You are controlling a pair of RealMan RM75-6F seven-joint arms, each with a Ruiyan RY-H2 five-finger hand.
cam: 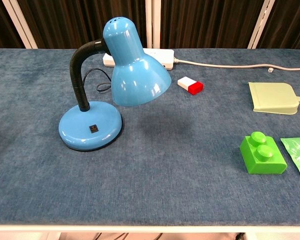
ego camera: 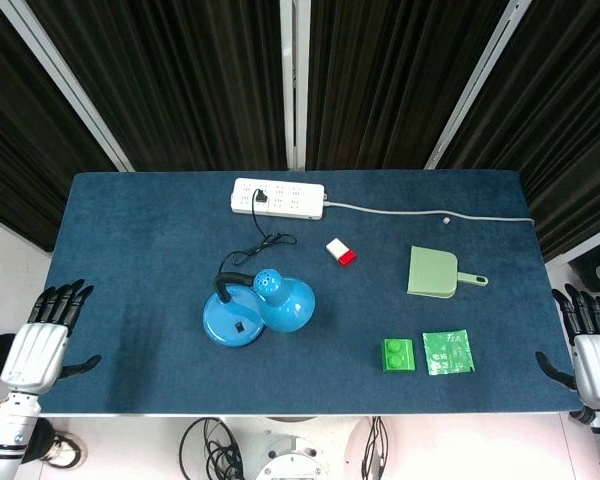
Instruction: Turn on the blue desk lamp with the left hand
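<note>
The blue desk lamp (ego camera: pixel 260 305) stands left of the table's middle, with a round base (cam: pixel 90 129), a black bendy neck (cam: pixel 79 75) and a shade (cam: pixel 135 65) tilted down to the right. A small black switch (cam: pixel 93 129) sits on top of the base. Its black cord runs back to a white power strip (ego camera: pixel 278 198). My left hand (ego camera: pixel 45 340) hangs off the table's left edge, fingers spread, holding nothing, well left of the lamp. My right hand (ego camera: pixel 592 350) is off the right edge, also open. The chest view shows neither hand.
A red and white block (ego camera: pixel 341 251) lies behind the lamp to the right. A pale green dustpan (ego camera: pixel 438 272), a green toy brick (ego camera: pixel 398 354) and a green packet (ego camera: pixel 448 352) sit on the right half. A white cable (ego camera: pixel 430 212) trails from the power strip.
</note>
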